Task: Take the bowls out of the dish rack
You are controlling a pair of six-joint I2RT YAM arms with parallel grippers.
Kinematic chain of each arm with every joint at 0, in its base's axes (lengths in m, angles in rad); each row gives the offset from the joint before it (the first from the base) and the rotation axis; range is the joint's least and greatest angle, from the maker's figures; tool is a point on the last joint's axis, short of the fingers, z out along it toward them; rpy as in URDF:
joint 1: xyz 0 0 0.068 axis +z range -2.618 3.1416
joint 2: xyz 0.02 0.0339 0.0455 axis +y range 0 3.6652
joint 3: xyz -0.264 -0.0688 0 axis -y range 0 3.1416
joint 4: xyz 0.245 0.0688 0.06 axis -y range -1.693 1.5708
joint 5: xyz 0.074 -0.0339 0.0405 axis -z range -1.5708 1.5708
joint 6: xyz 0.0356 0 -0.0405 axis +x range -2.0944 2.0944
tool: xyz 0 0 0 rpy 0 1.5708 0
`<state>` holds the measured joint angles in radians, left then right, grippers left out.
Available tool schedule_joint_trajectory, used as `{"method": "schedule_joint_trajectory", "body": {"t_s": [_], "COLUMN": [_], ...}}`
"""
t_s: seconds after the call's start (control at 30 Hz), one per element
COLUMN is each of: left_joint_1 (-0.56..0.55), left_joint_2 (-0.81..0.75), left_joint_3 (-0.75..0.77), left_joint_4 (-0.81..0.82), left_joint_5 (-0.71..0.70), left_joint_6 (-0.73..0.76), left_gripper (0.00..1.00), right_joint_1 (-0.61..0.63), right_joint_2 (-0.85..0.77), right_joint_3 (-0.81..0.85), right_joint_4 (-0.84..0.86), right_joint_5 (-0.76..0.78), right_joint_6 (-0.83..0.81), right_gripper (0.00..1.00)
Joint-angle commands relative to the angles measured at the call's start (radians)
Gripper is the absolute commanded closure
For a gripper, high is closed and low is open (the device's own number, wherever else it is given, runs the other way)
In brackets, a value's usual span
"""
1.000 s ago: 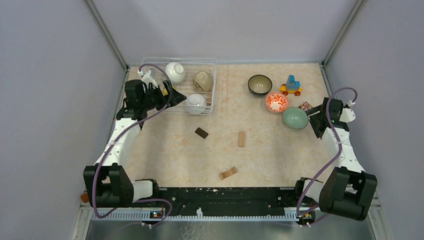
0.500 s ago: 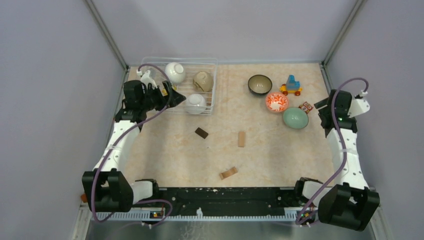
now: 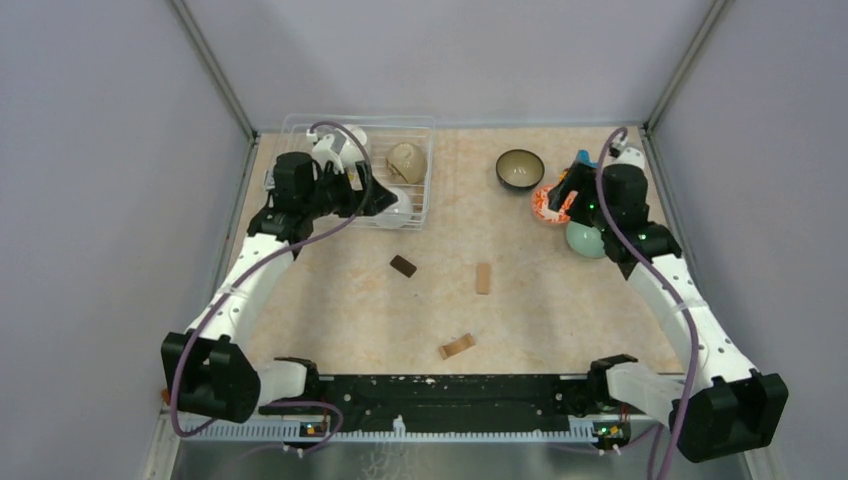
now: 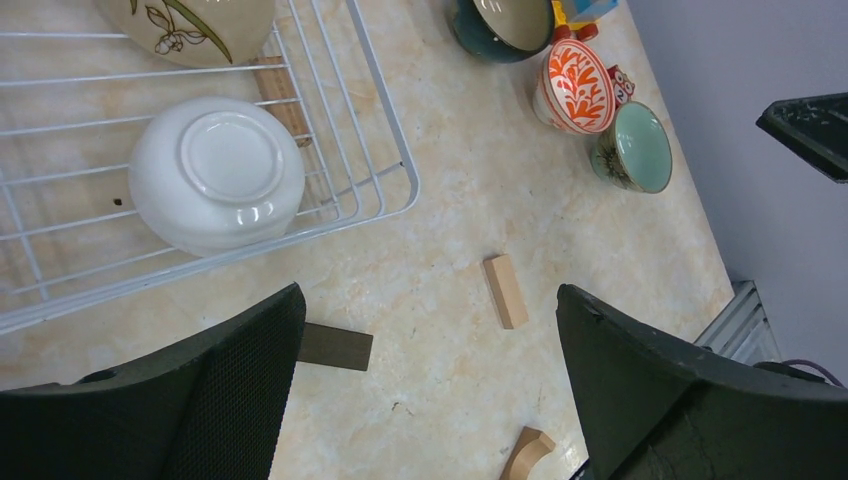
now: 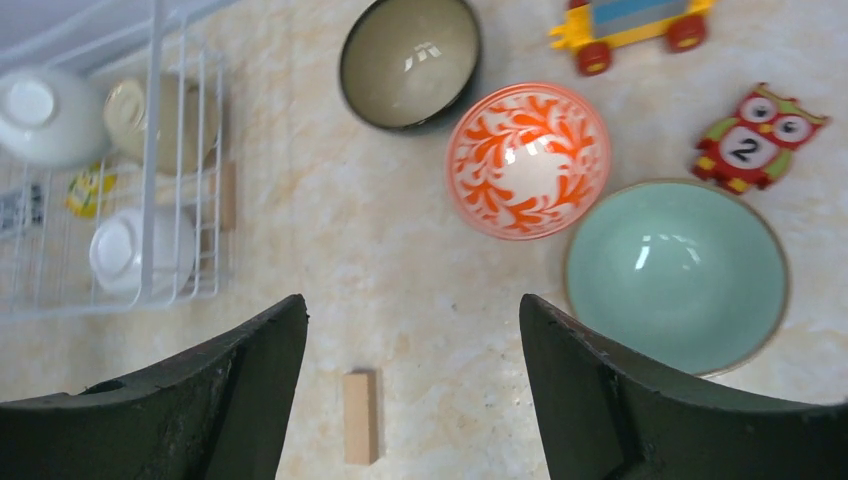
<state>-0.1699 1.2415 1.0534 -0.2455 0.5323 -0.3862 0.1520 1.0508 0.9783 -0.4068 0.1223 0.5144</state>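
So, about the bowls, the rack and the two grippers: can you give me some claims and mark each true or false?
1. Three bowls sit on the table outside the rack: the dark bowl, the orange bowl and the green bowl. True.
2. The white bowl at the rack's near corner stands upright. False: the white bowl lies base up.
3. The right gripper holds the orange bowl. False: the right gripper is open and empty.
4. The left gripper is open. True.
5. The rack is empty. False: it also holds a tan bowl and a second white bowl.

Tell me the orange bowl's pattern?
Orange-red leafy swirls on white; the orange bowl shows best in right wrist view.
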Motion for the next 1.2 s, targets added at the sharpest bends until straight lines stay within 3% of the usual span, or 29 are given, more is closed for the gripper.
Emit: {"method": "schedule_joint_trajectory", "body": {"t_s": [0.0, 0.63, 0.8, 0.93, 1.03, 1.07, 1.1, 1.17], "left_joint_1": [-0.009, 0.002, 0.116, 0.248, 0.267, 0.267, 0.267, 0.265], "left_joint_2": [0.018, 0.149, 0.193, 0.226, 0.233, 0.234, 0.239, 0.273], "left_joint_3": [0.052, 0.216, 0.226, 0.191, 0.178, 0.177, 0.178, 0.189], "left_joint_4": [0.016, -0.086, -0.042, 0.001, 0.06, 0.078, 0.093, 0.107], "left_joint_5": [-0.055, -0.314, -0.288, -0.176, -0.132, -0.133, -0.137, -0.146], "left_joint_6": [0.034, 0.057, -0.102, -0.207, -0.2, -0.2, -0.207, -0.236], "left_gripper": [0.01, 0.01, 0.02, 0.01, 0.01, 0.01, 0.01, 0.04], "right_joint_1": [0.114, 0.196, 0.196, 0.196, 0.196, 0.196, 0.196, 0.196], "right_joint_2": [0.026, 0.024, -0.023, -0.027, -0.014, -0.008, -0.002, 0.001], "right_joint_3": [0.044, -0.056, -0.1, -0.118, -0.122, -0.122, -0.121, -0.121], "right_joint_4": [0.058, 0.197, 0.213, 0.21, 0.205, 0.204, 0.196, 0.176], "right_joint_5": [-0.07, -0.258, -0.19, -0.137, -0.127, -0.114, -0.057, 0.081], "right_joint_6": [-0.113, -0.205, -0.213, -0.205, -0.196, -0.189, -0.165, -0.095], "right_gripper": [0.23, 0.23, 0.23, 0.23, 0.22, 0.18, 0.12, 0.11]}}
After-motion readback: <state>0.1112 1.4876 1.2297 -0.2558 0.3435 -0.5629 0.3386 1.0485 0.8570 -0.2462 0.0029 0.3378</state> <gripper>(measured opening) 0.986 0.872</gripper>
